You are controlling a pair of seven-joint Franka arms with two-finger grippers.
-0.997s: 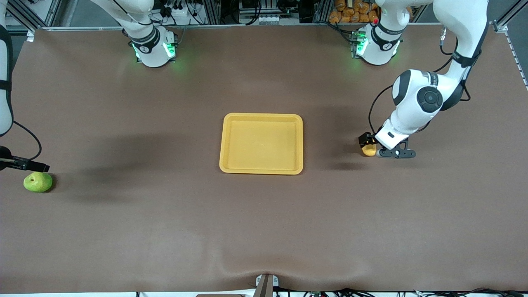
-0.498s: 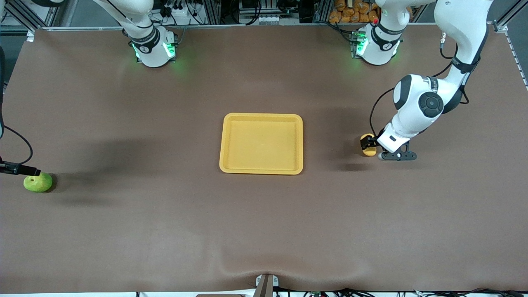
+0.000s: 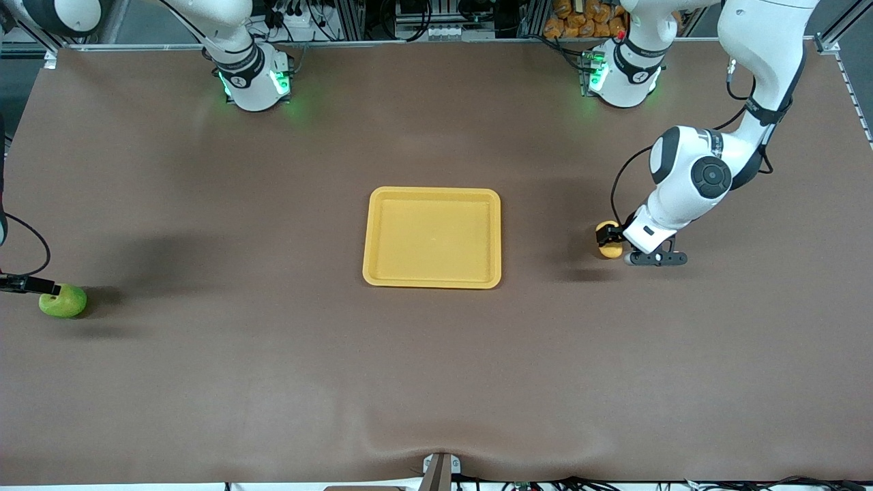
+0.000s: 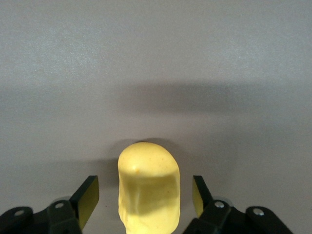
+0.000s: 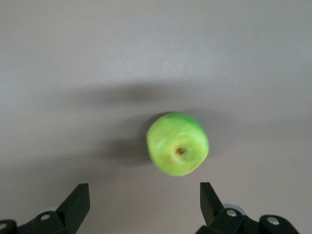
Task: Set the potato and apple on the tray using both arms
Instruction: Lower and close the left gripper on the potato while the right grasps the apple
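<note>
The potato (image 3: 609,241), a yellow oblong lump, lies on the brown table toward the left arm's end. My left gripper (image 3: 606,238) is down around it. In the left wrist view the potato (image 4: 148,187) stands between the open fingers (image 4: 89,194), with a gap on each side. The green apple (image 3: 63,301) lies at the right arm's end of the table. My right gripper (image 3: 41,286) is still well above the table, short of the apple, open and empty. In the right wrist view the apple (image 5: 178,144) lies ahead of the open fingertips (image 5: 79,195), not between them. The yellow tray (image 3: 432,193) is empty at the table's middle.
The brown table has a small metal bracket at its edge nearest the front camera. The arms' bases (image 3: 254,82) glow green along the table edge farthest from that camera. The apple lies close to the table's end edge.
My left gripper has come down around the potato. My right gripper has dropped lower toward the apple, and more of its arm has left the view.
</note>
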